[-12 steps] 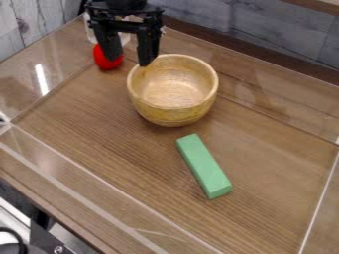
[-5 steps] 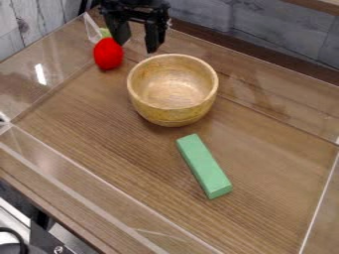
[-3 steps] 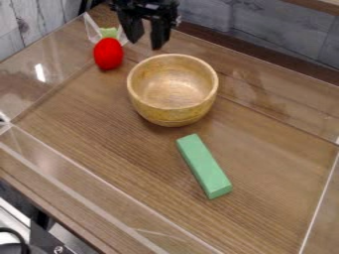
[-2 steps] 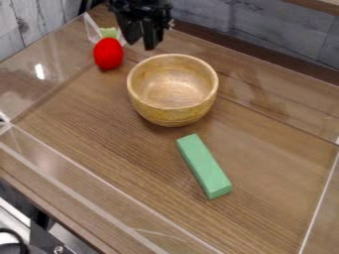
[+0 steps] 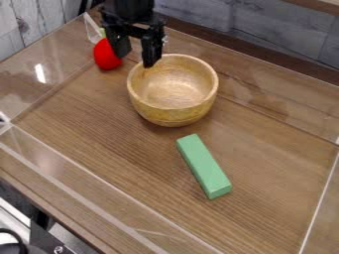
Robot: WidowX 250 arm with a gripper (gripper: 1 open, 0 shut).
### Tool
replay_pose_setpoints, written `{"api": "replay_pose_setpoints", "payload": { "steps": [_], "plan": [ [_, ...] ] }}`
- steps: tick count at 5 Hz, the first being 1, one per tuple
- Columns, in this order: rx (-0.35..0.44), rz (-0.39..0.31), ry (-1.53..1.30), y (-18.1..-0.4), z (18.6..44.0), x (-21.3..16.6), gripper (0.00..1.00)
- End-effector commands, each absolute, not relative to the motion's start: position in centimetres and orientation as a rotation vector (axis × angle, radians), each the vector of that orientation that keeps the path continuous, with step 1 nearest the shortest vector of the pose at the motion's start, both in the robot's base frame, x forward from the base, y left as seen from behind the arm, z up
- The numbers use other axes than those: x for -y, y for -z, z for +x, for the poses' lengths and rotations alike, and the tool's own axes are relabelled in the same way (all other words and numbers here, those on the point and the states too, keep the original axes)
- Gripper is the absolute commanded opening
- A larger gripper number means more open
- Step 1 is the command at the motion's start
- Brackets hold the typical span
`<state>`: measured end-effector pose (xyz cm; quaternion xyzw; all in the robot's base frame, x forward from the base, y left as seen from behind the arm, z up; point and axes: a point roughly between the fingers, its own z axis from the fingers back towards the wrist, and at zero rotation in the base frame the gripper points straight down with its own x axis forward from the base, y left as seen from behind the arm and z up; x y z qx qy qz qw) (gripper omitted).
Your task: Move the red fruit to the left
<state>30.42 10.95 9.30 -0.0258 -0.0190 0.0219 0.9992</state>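
Note:
The red fruit [image 5: 101, 56] is a small round red toy with a green stem. It lies on the wooden table at the back left, to the left of the wooden bowl [image 5: 172, 89]. My gripper [image 5: 135, 58] points down between the fruit and the bowl's back rim, open, with nothing between its black fingers. The left finger [image 5: 117, 45] stands right beside the fruit and hides its right edge. I cannot tell whether they touch.
A flat green rectangular block [image 5: 204, 166] lies in front of the bowl toward the right. Clear plastic walls [image 5: 40, 79] ring the table, and a grey board wall runs along the back.
The jaws narrowed for a moment and have spread wide again. The gripper sits slightly lower beside the fruit. Fruit, bowl and block have stayed put.

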Motion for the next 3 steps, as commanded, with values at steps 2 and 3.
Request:
{"api": "replay_pose_setpoints", "payload": {
  "steps": [2,3],
  "plan": [
    [0.136,0.004,-0.135,-14.1,31.8,-9.5,1.0],
    [0.137,0.013,-0.197,-13.7,31.9,-9.4,1.0]
  ]
}}
